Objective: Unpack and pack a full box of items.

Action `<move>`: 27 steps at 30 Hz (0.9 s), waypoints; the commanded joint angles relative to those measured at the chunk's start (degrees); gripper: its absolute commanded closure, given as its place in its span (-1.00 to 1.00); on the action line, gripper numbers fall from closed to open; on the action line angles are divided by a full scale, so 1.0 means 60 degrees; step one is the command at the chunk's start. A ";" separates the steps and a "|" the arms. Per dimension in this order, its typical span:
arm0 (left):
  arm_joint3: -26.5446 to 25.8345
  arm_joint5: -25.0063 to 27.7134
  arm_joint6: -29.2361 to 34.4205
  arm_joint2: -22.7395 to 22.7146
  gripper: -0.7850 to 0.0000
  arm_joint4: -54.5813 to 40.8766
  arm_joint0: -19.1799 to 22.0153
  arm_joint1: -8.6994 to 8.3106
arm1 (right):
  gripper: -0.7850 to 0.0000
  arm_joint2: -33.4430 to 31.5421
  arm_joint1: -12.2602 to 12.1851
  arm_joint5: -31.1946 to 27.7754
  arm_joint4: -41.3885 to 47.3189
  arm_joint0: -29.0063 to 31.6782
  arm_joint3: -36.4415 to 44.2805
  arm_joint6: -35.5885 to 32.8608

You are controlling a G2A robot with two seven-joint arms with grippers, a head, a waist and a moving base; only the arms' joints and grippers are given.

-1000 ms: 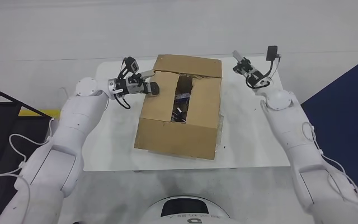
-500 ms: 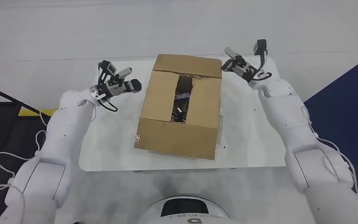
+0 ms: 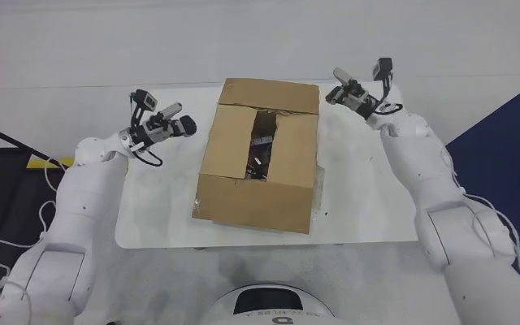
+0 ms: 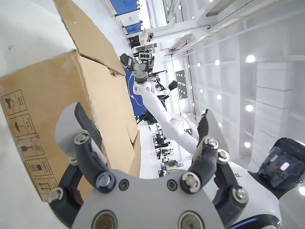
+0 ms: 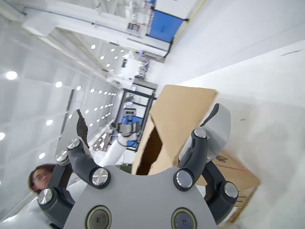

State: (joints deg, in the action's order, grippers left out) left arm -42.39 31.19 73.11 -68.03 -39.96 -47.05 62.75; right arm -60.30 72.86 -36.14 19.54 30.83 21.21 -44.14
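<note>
A brown cardboard box [image 3: 260, 158] stands in the middle of the white table [image 3: 158, 203]. Its top flaps lie nearly flat with a narrow gap [image 3: 264, 146] between them, and dark items show inside. My left gripper [image 3: 180, 119] hangs open and empty a short way off the box's left side; its own view has the box [image 4: 59, 89] ahead of it. My right gripper [image 3: 335, 87] is open and empty just off the box's far right corner, with the box [image 5: 178, 129] close before its fingers [image 5: 81, 122].
A dark blue panel [image 3: 487, 138] stands off the table's right side. Dark frame and yellow floor tape [image 3: 32, 158] lie off the left edge. Bare table shows on either side of the box and along the front edge.
My left gripper has drawn back leftward from the box's left flap, and the left arm has swung outward. My right gripper has shifted slightly toward the box's far right corner.
</note>
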 commanded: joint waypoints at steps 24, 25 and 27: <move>-0.2326 -0.0851 0.0853 -0.1081 -1.00 0.0013 -0.1830 -0.1071 | -1.00 -0.0501 0.0499 -0.0407 0.2497 0.0118 0.0325 -0.3594; -0.2324 -0.0840 0.0842 -0.1085 -1.00 0.0079 -0.1860 -0.1103 | -1.00 -0.0518 0.0468 -0.0344 0.2507 0.0174 0.0461 -0.3657; -0.2393 -0.0845 0.0847 -0.1041 -1.00 0.0276 -0.1905 -0.1166 | -1.00 -0.0555 0.0391 -0.0253 0.2511 0.0320 0.0806 -0.3749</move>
State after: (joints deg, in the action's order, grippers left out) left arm -56.43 26.16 78.15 -74.52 -39.04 -58.33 55.98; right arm -63.50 75.49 -38.01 34.60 32.20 24.73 -66.41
